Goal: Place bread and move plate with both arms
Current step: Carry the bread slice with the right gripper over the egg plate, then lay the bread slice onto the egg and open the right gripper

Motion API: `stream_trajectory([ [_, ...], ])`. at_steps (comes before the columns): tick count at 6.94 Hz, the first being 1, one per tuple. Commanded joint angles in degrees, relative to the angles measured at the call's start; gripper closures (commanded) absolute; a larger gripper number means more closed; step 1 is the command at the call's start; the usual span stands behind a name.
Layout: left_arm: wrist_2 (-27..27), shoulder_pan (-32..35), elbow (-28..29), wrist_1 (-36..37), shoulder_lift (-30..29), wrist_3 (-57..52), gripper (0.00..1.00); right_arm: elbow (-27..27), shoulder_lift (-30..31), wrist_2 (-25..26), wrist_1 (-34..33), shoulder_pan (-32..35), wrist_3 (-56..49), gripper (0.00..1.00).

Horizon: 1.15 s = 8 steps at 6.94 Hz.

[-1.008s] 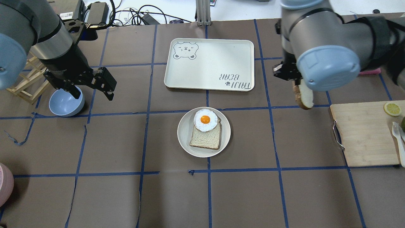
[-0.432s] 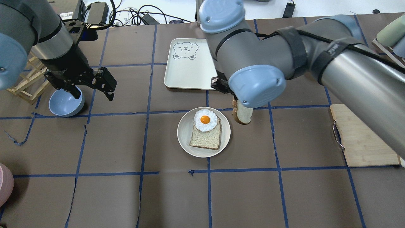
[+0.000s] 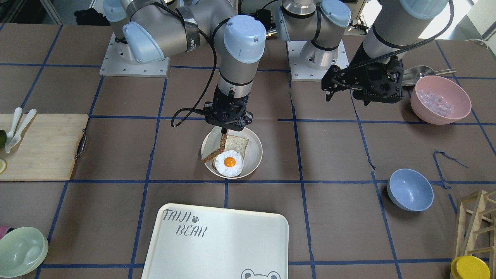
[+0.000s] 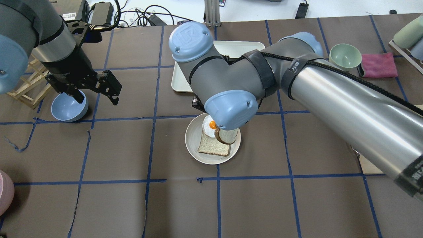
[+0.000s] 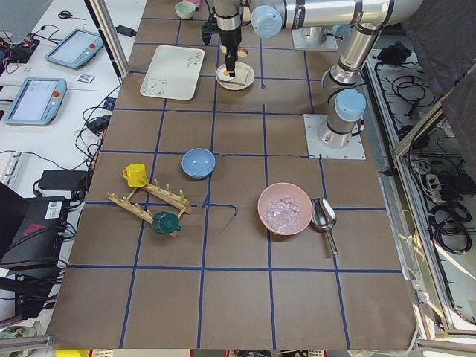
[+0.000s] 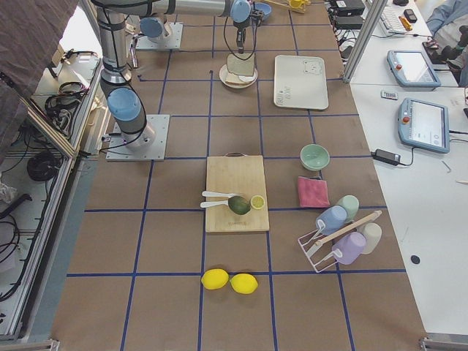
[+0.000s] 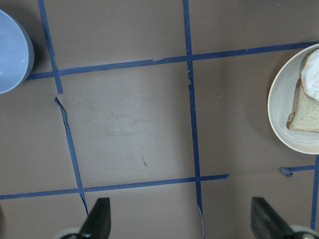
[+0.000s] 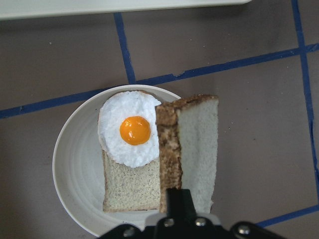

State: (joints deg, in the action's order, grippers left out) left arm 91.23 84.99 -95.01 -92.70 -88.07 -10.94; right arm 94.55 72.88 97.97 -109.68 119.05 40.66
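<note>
So the right tool [image 3: 224, 133] is clamped on the bread [image 8: 197, 149], holding the slice on edge right over the plate [image 3: 254, 155], with the crust side towards the fried egg [image 3: 229, 162]. The egg sits on a flat slice [image 4: 213, 147] lying in the plate. Honestly can't tell whether the held slice touches anything under it. The left tool [image 7: 182, 224] is spread wide with nothing in it, hanging over the bare surface [image 7: 129, 124] near a blue bowl [image 4: 67, 107], well apart from the plate.
</note>
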Motion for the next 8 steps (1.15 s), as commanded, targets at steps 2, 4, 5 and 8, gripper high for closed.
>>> stream_trajectory([
  [2,0.0,0.0,0.09,0.06,0.0,-0.13,0.0,6.6,-0.37,-0.06,-8.18,0.83,1.6,1.0],
  [4,0.0,0.0,0.0,-0.03,0.0,-0.13,0.0,6.35,0.5,-0.06,-12.12,1.71,2.31,0.04],
  [5,0.0,0.0,0.0,-0.03,0.0,-0.13,0.0,5.05,3.72,-2.32,-10.83,0.41,0.49,0.0],
  [8,-0.18,0.0,0.18,0.32,-0.53,-0.05,0.0,-5.11,5.69,-4.71,6.34,-9.74,-16.4,0.0],
])
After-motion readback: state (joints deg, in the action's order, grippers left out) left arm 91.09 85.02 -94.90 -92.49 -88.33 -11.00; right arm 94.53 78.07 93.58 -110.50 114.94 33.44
